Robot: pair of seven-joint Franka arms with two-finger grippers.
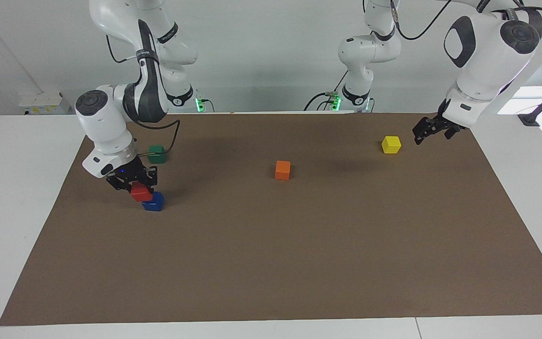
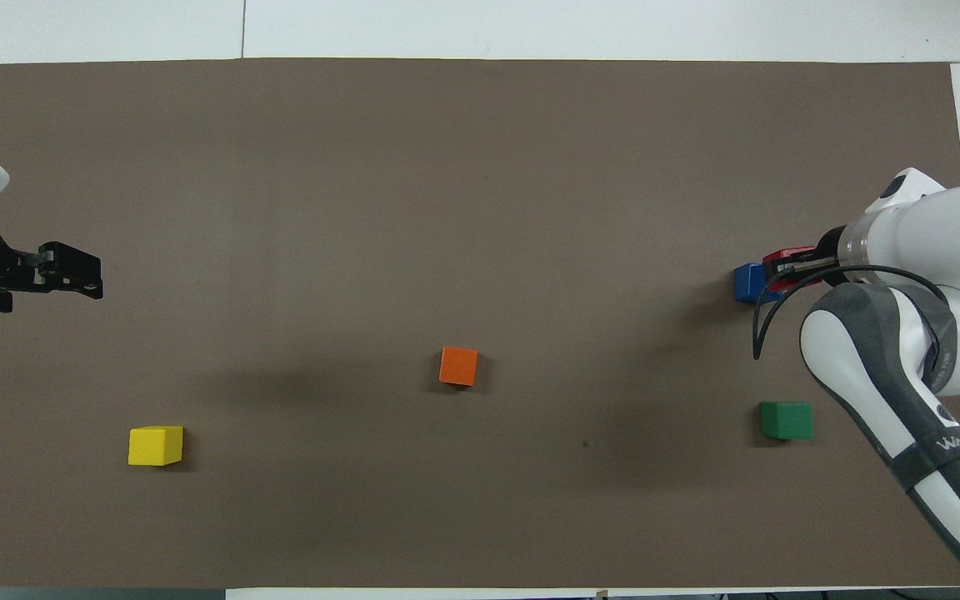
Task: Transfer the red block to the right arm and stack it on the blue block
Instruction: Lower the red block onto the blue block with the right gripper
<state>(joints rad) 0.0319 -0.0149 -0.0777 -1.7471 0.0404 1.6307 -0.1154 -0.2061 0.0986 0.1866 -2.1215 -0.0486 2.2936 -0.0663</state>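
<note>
Right gripper (image 1: 135, 184), lower left of the facing view, is clamped on the red block (image 1: 140, 192), fingers pinching two opposite faces so the cube hangs below the claw w/ its underside free to land. Red sits right over the blue block (image 1: 153, 201), overlapping it but offset toward the arm's side; can't tell if the two faces touch or if there's a sliver of air between. In the overhead view, right-middle of frame, blue block (image 2: 748, 282) pokes out past the red block (image 2: 788, 255), so alignment looks incomplete, prob. needs a small nudge before release. Judgement: handover part is done, since red is in the right arm's grip; the stack is at the placing stage, not let go. Left gripper (image 1: 428, 130) waits at upper right of the facing view, empty, fingers apart by a wide gap, near the yellow block (image 1: 391, 144), parked out of the way. Orange block (image 1: 282, 170) mid-mat and green block (image 1: 156, 154) just above the right gripper are bystanders, well clear of the stack.
</note>
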